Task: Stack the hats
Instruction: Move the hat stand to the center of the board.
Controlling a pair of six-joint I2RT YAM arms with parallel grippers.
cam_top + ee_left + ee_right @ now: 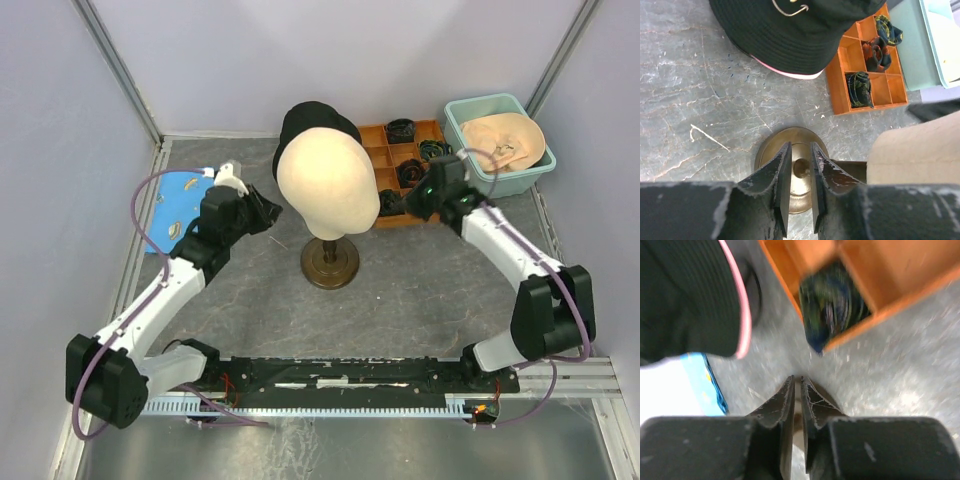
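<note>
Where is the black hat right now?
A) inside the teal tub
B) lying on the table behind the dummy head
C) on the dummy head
B: the black hat lies on the grey table, beside the orange tray; the dummy head is bare.

Black hat (300, 118) sits mostly hidden behind the mannequin head (328, 180), toward the far edge of the bench (430, 290). Right wrist view blurs badly, and the dark bundle (832, 305) in the orange tray (900, 275) is unreadable.
</note>
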